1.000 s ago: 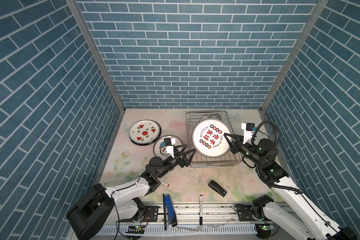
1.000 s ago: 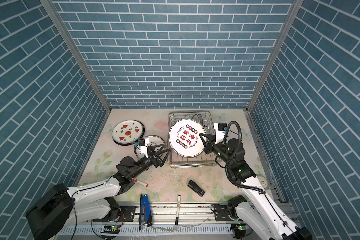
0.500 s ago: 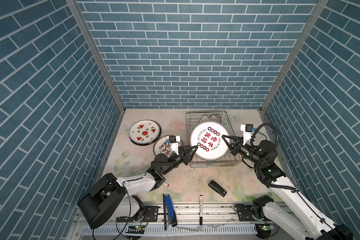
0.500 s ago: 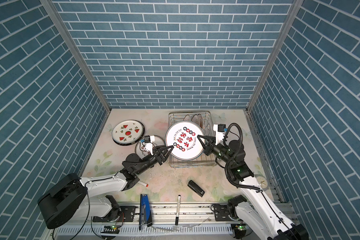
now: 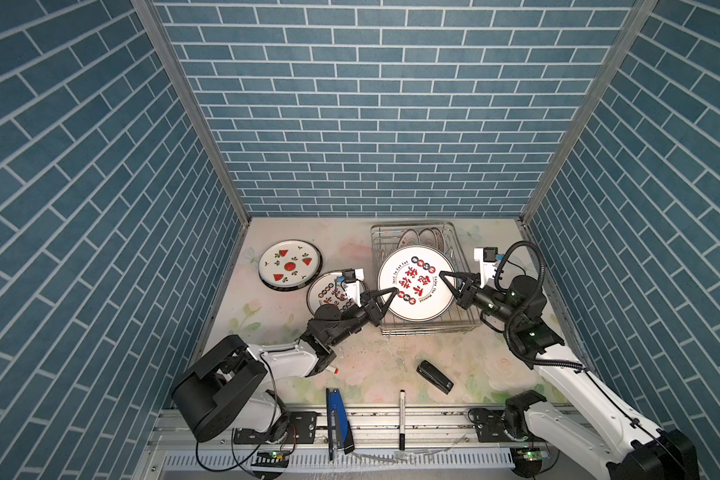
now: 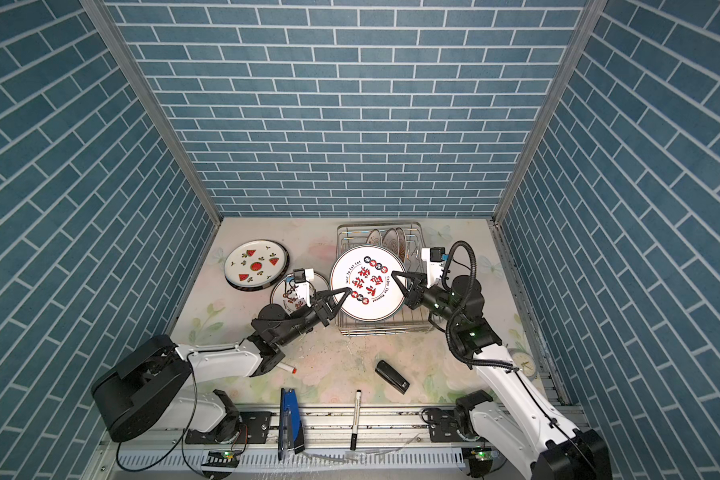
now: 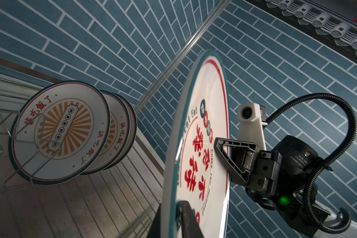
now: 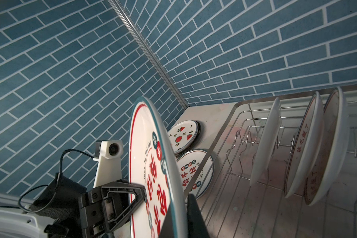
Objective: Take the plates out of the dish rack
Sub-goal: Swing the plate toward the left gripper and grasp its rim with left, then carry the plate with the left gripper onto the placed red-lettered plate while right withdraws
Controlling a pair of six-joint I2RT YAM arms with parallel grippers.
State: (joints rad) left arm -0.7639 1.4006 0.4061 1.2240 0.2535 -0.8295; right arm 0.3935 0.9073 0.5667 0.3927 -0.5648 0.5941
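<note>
Blue-brick cell, floral tabletop [image 5: 371,357]: left gripper [image 5: 393,290] pinched shut on left rim of big round white plate w/ red Chinese characters [image 5: 412,309], right gripper [image 5: 447,278] clamped on opp. rim, plate printed-face-up over front of silver wire dish rack [image 5: 433,330]. Both arms stretch low fwd from front rail [image 5: 371,422], wrists angled inward. Three orange-sunburst plates [image 5: 418,237] upright at rack's rear; round white watermelon-print plate [image 5: 289,264] & smaller red-character plate [image 5: 327,291] lie flat, left of rack.

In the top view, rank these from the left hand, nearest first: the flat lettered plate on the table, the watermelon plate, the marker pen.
1. The flat lettered plate, on the table just left of the left hand.
2. The watermelon plate, farther left and toward the back.
3. The marker pen, at the front edge.
</note>
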